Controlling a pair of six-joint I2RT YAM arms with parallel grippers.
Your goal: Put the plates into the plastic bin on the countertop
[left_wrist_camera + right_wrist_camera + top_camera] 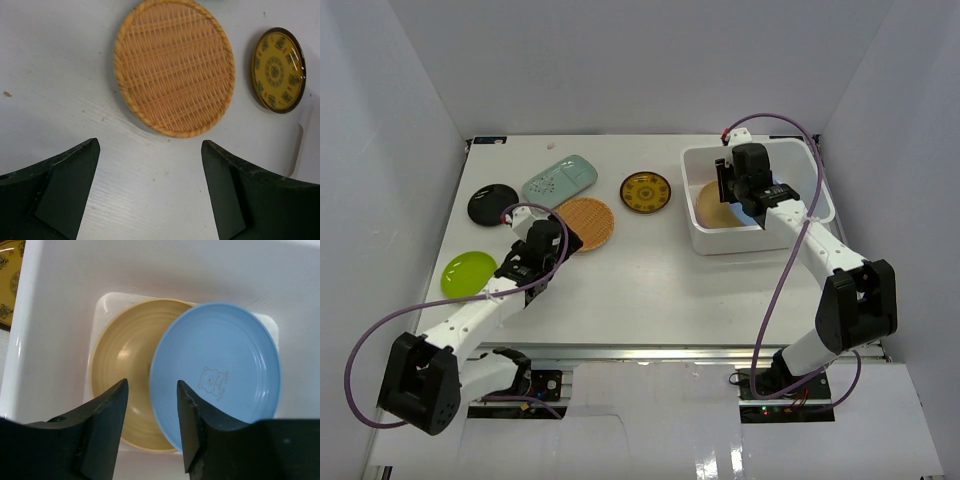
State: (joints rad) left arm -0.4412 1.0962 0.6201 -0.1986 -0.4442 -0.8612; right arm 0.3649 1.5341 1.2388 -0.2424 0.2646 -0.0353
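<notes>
White countertop (650,290) bears the bin (720,243), where we see a blue plate (220,370) overlapping a tan plate (120,365). Above the bin our right gripper (151,385) hangs part-open, empty. Well left of the bin, our left gripper (150,145) gapes wide and empty beside a woven plate (172,65).

Right wrist view: the blue plate (220,365) overlaps the tan plate (122,357) from 3 o'clock, and the right gripper (151,385) masks the blue plate's lower rim at 6 o'clock. The yellow patterned plate (7,285) is cut off by the frame at 10 o'clock. Overhead, that gripper conceals part of the bin (720,243) interior.
</notes>
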